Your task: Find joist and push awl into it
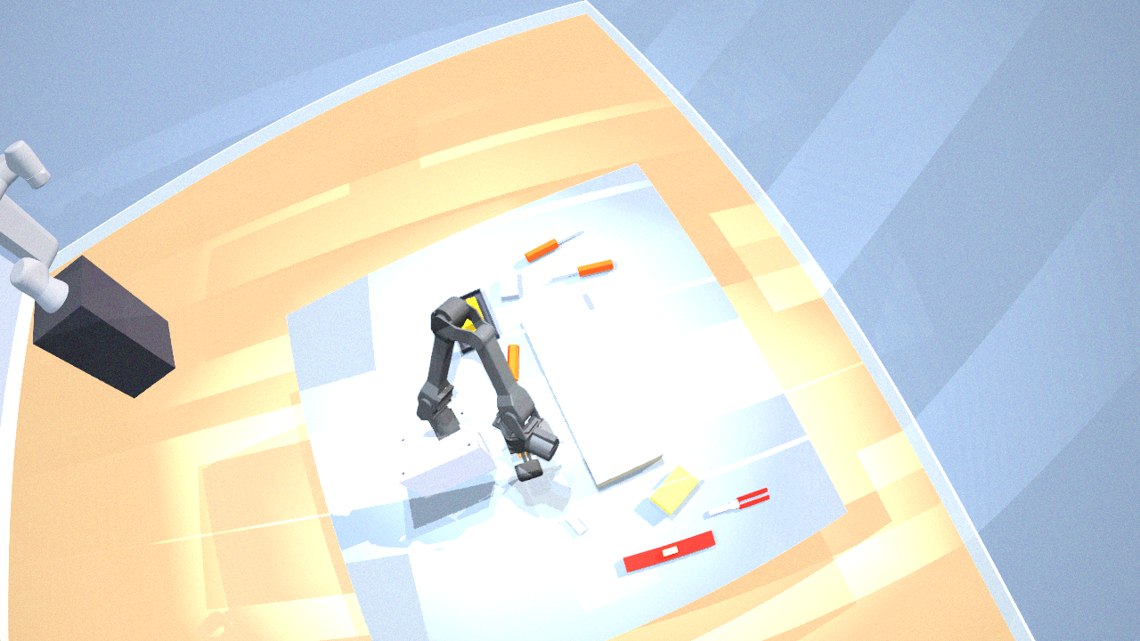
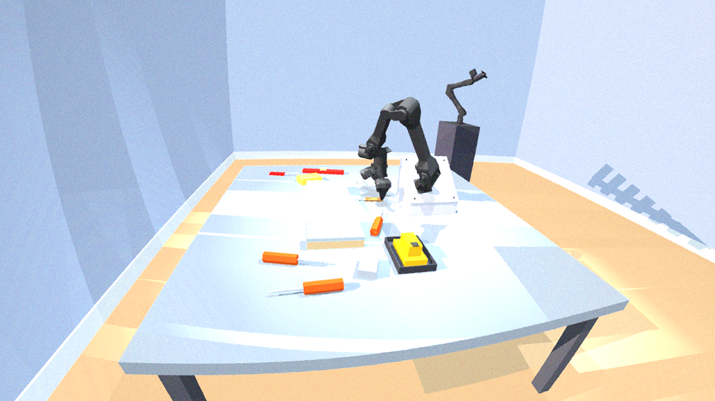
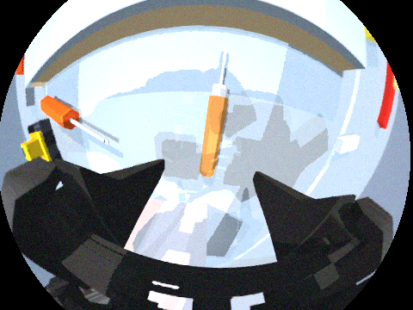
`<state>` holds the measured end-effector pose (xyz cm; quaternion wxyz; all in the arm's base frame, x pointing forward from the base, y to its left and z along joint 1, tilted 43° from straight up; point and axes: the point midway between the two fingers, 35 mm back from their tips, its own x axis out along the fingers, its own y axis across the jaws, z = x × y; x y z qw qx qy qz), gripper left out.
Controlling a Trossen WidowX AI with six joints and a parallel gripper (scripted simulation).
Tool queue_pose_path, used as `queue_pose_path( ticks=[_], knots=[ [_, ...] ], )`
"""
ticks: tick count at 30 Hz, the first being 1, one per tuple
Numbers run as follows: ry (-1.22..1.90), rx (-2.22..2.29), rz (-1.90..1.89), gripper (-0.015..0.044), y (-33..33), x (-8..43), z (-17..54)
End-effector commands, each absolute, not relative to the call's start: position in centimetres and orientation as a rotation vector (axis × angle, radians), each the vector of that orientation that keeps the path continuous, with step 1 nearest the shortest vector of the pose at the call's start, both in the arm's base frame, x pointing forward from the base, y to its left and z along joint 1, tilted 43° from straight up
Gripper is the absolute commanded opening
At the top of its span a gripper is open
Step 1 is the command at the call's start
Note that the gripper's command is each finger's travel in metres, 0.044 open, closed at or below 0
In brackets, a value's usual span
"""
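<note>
The yellow stud finder (image 1: 473,304) (image 2: 412,257) (image 3: 36,147) sits in the dark tray (image 1: 493,319) (image 2: 416,268) (image 3: 52,139). The awl (image 2: 372,199) (image 3: 213,129), with a light orange handle and thin shaft, lies on the table between the arm's base and the floor panel (image 1: 630,382) (image 2: 332,222) (image 3: 206,16). In the wrist view its shaft points toward the panel. My gripper (image 1: 523,459) (image 2: 382,195) (image 3: 210,170) is open and empty above the awl, with the handle's rear end between the fingertips in the wrist view. The joist is hidden.
An orange screwdriver (image 1: 513,361) (image 2: 376,226) (image 3: 56,110) lies between tray and awl. Two more orange-handled tools and a white block (image 1: 510,287) (image 2: 367,268) lie near the tray. A yellow block (image 1: 676,490), red level (image 1: 644,558) and red-handled tool (image 1: 752,503) lie beyond the panel's other end.
</note>
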<state>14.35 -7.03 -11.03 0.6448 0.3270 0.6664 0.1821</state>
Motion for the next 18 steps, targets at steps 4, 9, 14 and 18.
queue_pose_path(
  ticks=[4, 9, 14, 18],
  knots=[
    [1.518, 0.753, 0.416, 0.044, -6.1, 14.4, -11.8],
    [1.517, 0.754, 0.417, 0.044, -5.5, 14.4, -12.4],
    [1.517, 0.754, 0.417, 0.0387, -5.4, 14.4, -12.5],
    [1.517, 0.754, 0.417, 0.0282, -5.4, 14.4, -12.5]
  ],
)
